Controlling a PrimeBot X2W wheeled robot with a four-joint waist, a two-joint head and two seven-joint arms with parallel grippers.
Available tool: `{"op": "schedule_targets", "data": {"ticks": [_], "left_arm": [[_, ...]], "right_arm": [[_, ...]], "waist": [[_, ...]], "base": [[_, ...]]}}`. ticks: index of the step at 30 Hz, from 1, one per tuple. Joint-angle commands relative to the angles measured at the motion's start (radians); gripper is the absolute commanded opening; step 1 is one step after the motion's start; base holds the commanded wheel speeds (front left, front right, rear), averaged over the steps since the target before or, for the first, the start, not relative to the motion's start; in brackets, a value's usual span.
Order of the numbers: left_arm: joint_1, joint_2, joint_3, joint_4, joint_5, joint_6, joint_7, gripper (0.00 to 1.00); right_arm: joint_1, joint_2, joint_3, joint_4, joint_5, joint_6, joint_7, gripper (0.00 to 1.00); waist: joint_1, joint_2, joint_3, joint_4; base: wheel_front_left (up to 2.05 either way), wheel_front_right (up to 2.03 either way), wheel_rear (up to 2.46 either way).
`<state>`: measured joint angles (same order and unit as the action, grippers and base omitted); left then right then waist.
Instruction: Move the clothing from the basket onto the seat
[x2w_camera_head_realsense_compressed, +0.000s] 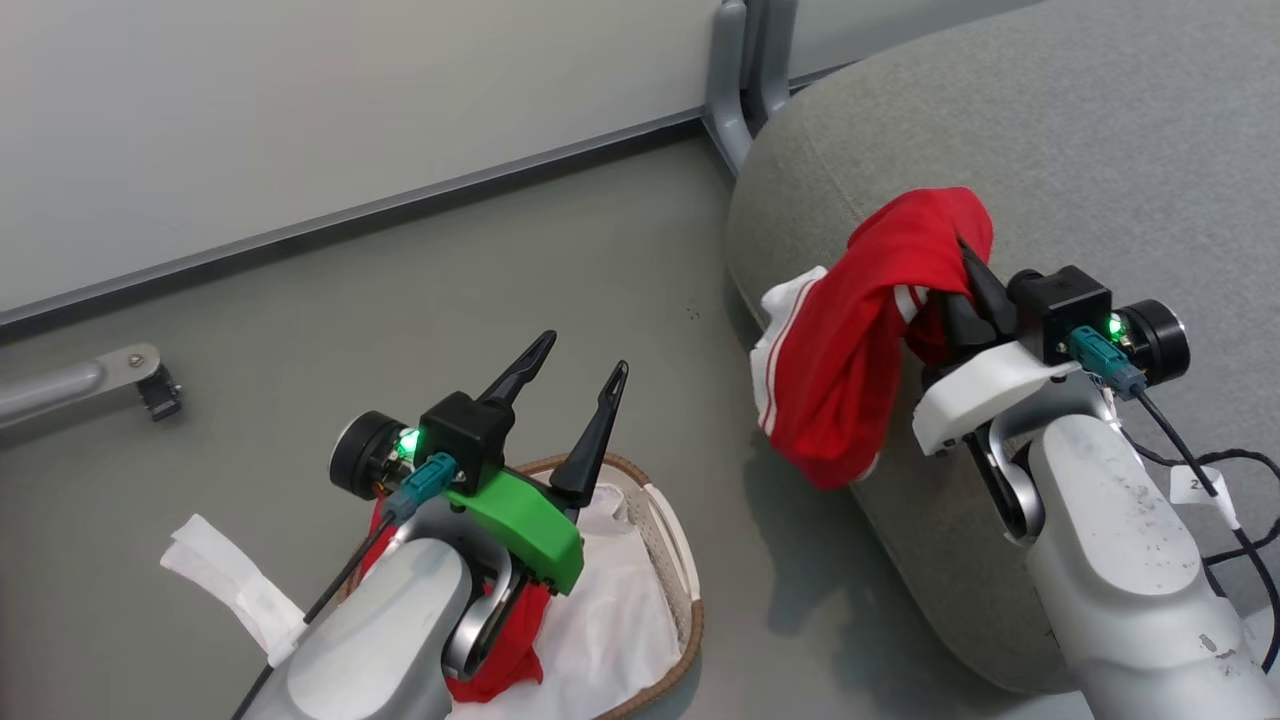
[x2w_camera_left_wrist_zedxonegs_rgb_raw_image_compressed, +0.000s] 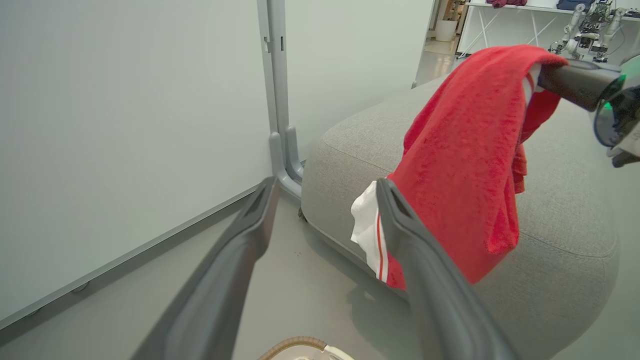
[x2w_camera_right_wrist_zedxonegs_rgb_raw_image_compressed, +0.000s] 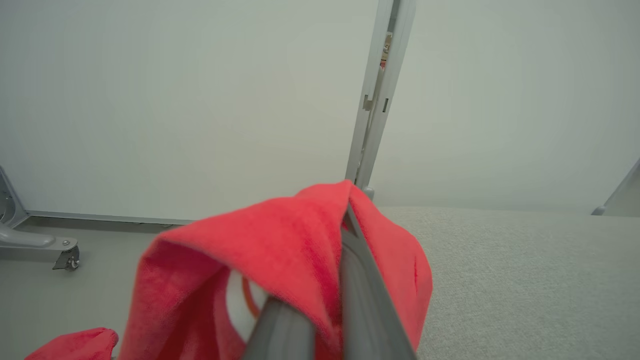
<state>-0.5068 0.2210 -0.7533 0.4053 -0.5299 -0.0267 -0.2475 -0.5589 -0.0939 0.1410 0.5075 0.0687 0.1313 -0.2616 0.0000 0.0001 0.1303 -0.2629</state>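
Right gripper (x2w_camera_head_realsense_compressed: 972, 275) is seen pinched fully together on the red-and-white garment (x2w_camera_head_realsense_compressed: 850, 340), with the fabric folded over both dark fingers. The garment is held up at the rounded edge of the grey seat (x2w_camera_head_realsense_compressed: 1100, 150); its white striped panel hangs toward the floor (x2w_camera_head_realsense_compressed: 600, 260). Whether the hanging part touches the cushion cannot be told. In the right wrist view the closed fingers (x2w_camera_right_wrist_zedxonegs_rgb_raw_image_compressed: 352, 280) are wrapped in red cloth, with the seat behind them.

Left gripper (x2w_camera_head_realsense_compressed: 584, 353) is spread wide, with nothing held or touched. It is raised above the basket (x2w_camera_head_realsense_compressed: 695, 625), fingers pointing away from it. The plain red garment (x2w_camera_head_realsense_compressed: 500, 650) is seen in the basket on the white liner (x2w_camera_head_realsense_compressed: 610, 600), partly hidden by the left arm. The basket stands on the floor just beside the seat.
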Motion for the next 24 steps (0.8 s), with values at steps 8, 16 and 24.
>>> {"op": "schedule_targets", "data": {"ticks": [8,16,24], "left_arm": [[-0.017,-0.012,-0.024,0.007,0.025,-0.007,-0.01,1.0],[-0.028,-0.023,-0.044,0.01,0.035,-0.011,-0.007,1.0],[-0.048,-0.014,-0.067,0.001,0.056,-0.013,-0.002,1.0]], "right_arm": [[0.067,-0.017,-0.067,-0.071,-0.003,-0.001,-0.005,0.0],[0.099,-0.02,-0.117,-0.09,0.006,-0.001,-0.005,0.0],[0.038,-0.03,-0.154,-0.044,0.028,-0.001,-0.005,0.0]], "waist": [[0.0,-0.0001,0.065,-0.131],[0.0,-0.0001,0.091,-0.143],[0.0,-0.0001,0.146,-0.104]], "base": [[0.0,0.0,0.0],[0.0,0.0,0.0],[0.0,0.0,0.0]]}}
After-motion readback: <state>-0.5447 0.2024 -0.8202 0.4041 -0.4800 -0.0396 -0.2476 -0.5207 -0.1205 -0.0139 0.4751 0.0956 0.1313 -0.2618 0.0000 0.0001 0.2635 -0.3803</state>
